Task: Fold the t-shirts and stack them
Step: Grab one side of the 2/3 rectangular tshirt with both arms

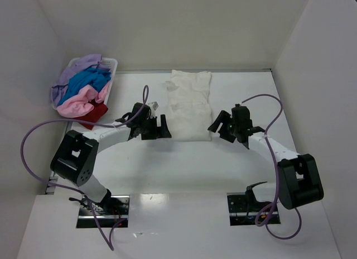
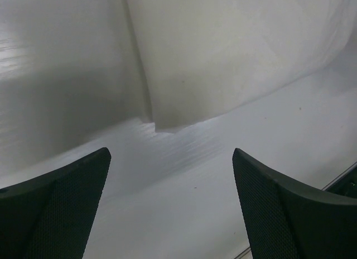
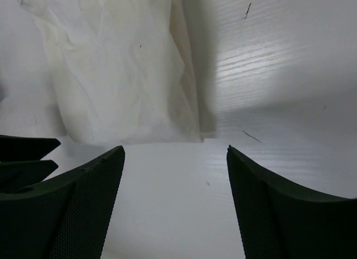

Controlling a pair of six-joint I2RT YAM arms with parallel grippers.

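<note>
The cream-white t-shirt (image 1: 191, 105) lies folded into a long strip on the table, running from the back edge toward the middle. Its near corner shows in the left wrist view (image 2: 223, 58) and its near end in the right wrist view (image 3: 117, 69). My left gripper (image 1: 165, 127) is open and empty just left of the strip's near end. My right gripper (image 1: 215, 126) is open and empty just right of it. Lilac (image 1: 78, 70), bright blue (image 1: 89, 83), pale pink (image 1: 83, 101) and red (image 1: 96, 114) t-shirts are piled in the basket at the back left.
The white plastic basket (image 1: 113, 64) stands at the table's back left corner against the wall. White walls close in the left, back and right. The left gripper's fingers (image 3: 22, 158) show at the left edge of the right wrist view.
</note>
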